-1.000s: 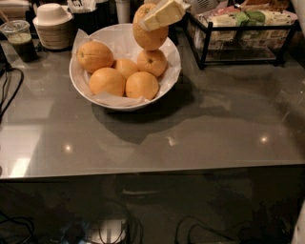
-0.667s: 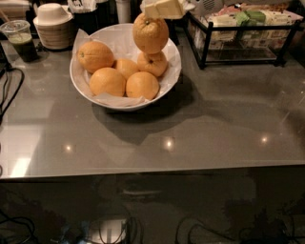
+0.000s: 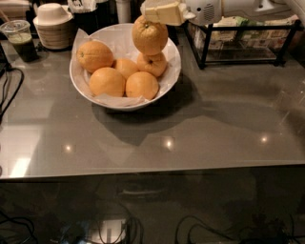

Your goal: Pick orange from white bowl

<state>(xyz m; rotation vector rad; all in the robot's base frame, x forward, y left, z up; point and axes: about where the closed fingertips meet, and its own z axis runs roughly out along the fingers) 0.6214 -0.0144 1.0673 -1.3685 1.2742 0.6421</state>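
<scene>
- Grey glossy table (image 3: 200,138) fills the frame, with ceiling lights glinting off it and dark cables (image 3: 7,90) trailing down the left edge.
- Upper left of centre sits the white bowl (image 3: 75,78), lined with crinkled white paper (image 3: 83,38).
- Five smaller oranges (image 3: 107,81) nestle inside it, bright and round.
- Up at the top edge is the gripper (image 3: 159,14), its cream fingers (image 3: 167,12) reaching in from the right on a white arm (image 3: 238,7).
- The fingers are clamped onto the top of the orange (image 3: 149,34), the big, dull, pebbly one.
- It hangs over the bowl's back right, directly above one of the smaller fruits. Whether the two touch, I cannot tell.
- In the upper left corner stands a ribbed beige container (image 3: 53,28) with a pale lid. Just left of it is a clear plastic cup (image 3: 20,40) with dark contents.
- A black wire rack (image 3: 243,45) with packets inside stands on the table at the upper right.
</scene>
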